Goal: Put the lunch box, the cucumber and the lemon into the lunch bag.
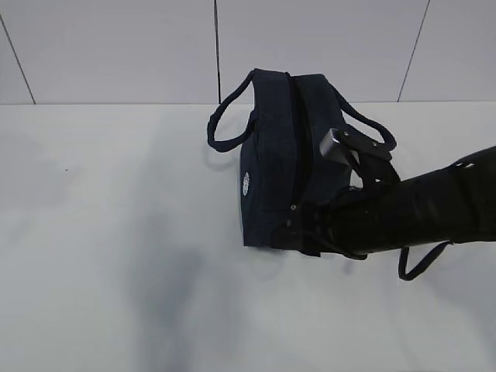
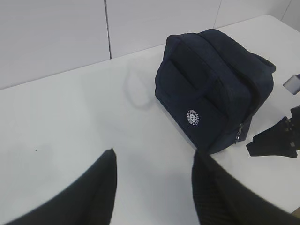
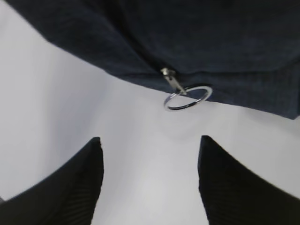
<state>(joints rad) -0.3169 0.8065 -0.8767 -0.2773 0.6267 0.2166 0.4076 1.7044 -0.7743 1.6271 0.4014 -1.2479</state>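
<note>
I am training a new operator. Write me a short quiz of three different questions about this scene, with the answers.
1. True or false: the right gripper is closed on the metal ring pull.
2. Multiple choice: the round white logo of the lunch bag is on A) a loop handle, B) a side wall, C) the table.
3. Fill in: the fingers of the left gripper hold ____.

Key
1. False: it is open, with the ring lying free ahead of it.
2. B
3. nothing; they stand apart over the bare white table, short of the bag.
</note>
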